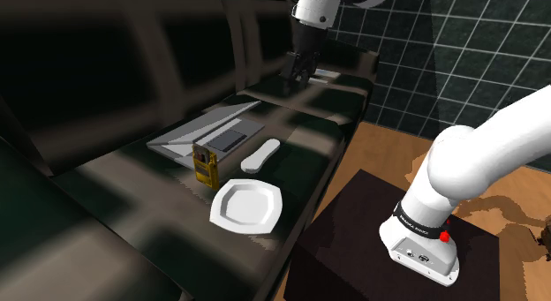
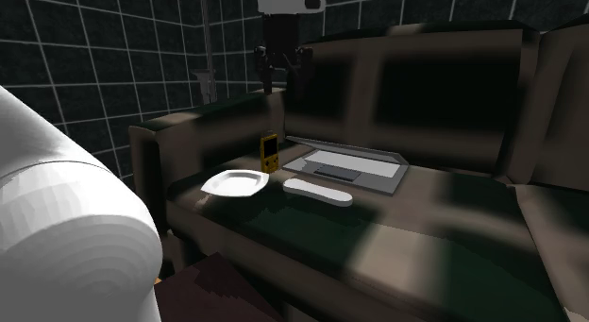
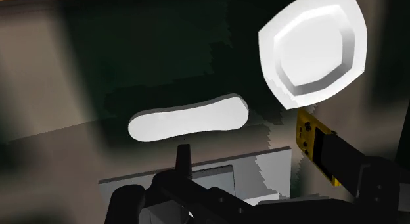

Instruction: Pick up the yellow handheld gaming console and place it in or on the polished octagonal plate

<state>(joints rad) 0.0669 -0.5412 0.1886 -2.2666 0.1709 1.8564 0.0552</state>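
The yellow handheld console [image 1: 205,165] stands upright on the dark sofa seat, close to the white octagonal plate [image 1: 247,205]. From the second exterior view the console [image 2: 269,155] rises just behind the plate [image 2: 234,184]. My black gripper [image 1: 298,74] hangs well above the sofa seat, open and empty. In the second exterior view the gripper [image 2: 283,82] shows its fingers spread apart. The wrist view looks down on the plate [image 3: 312,48] and the console [image 3: 307,134], whose upper part one of my black fingers [image 3: 348,163] hides.
A grey open laptop [image 1: 207,134] lies flat on the seat behind the console. A white oblong remote [image 1: 260,154] rests between the laptop and the plate. The sofa backrest [image 1: 132,70] rises behind, and the arm's dark stand [image 1: 371,246] sits by the sofa's front edge.
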